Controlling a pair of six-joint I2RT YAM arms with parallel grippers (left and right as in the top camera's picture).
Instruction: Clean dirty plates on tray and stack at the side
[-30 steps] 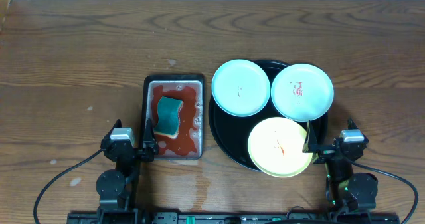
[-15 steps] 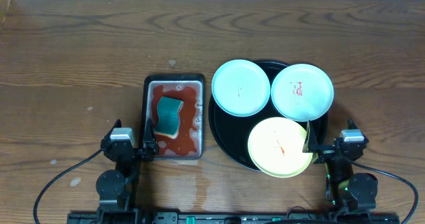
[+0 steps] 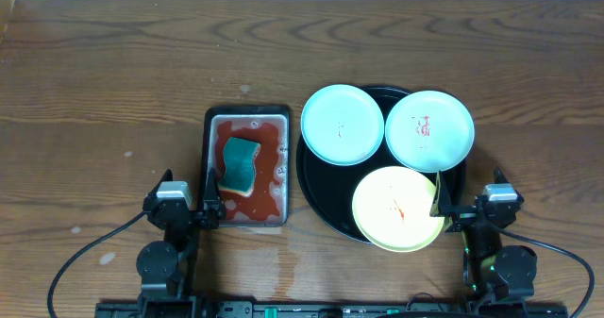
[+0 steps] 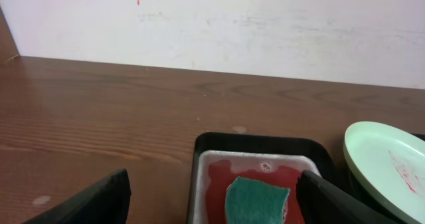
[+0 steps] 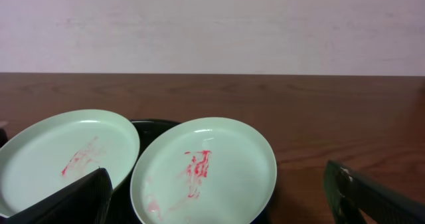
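Observation:
The round black tray [image 3: 319, 181] holds three plates. The mint-blue plate [image 3: 342, 124] lies at its back left, with faint red smears. The white plate [image 3: 429, 130] lies at its back right, with a red smear at centre. The pale yellow plate [image 3: 398, 209] lies at the front, with a thin red streak. My left gripper [image 3: 189, 200] is open and empty at the near table edge, left of the tray. My right gripper [image 3: 472, 205] is open and empty, just right of the yellow plate. In the right wrist view the white plate [image 5: 206, 167] lies ahead between the fingers [image 5: 218, 184], with the mint-blue plate [image 5: 60, 157] to its left.
A small rectangular black tray [image 3: 247, 120] of red liquid holds a teal sponge [image 3: 240, 163], left of the round tray. In the left wrist view the sponge [image 4: 257, 197] lies ahead between the open fingers [image 4: 214, 184]. Bare wooden table [image 3: 113, 92] spreads to the left and back.

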